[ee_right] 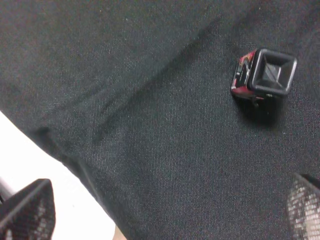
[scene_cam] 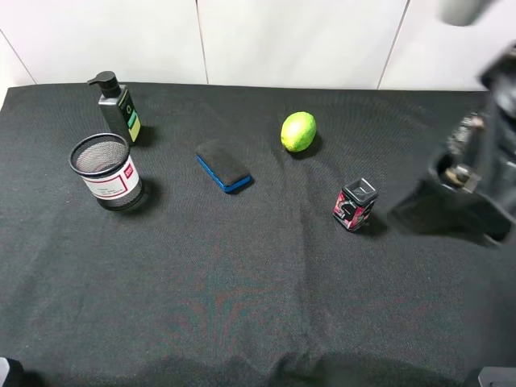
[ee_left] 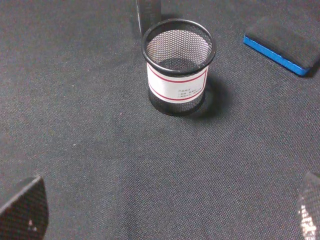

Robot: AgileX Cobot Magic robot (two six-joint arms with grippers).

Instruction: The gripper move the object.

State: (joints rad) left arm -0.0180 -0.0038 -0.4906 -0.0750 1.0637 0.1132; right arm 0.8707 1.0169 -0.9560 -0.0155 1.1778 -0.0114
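We count one black wire-mesh cylindrical cup (scene_cam: 106,172) with a white, red-bordered label, upright at the black cloth's (scene_cam: 242,282) left, beside one dark pump bottle (scene_cam: 118,106); one blue-edged eraser block (scene_cam: 223,166), one round lime (scene_cam: 298,131), one small red-black box (scene_cam: 355,204). The blurred right gripper (ee_right: 165,212) hangs wide, empty; the left gripper (ee_left: 165,212) spreads wide too.

Print on the pen cup's label (ee_left: 177,82) is illegible.
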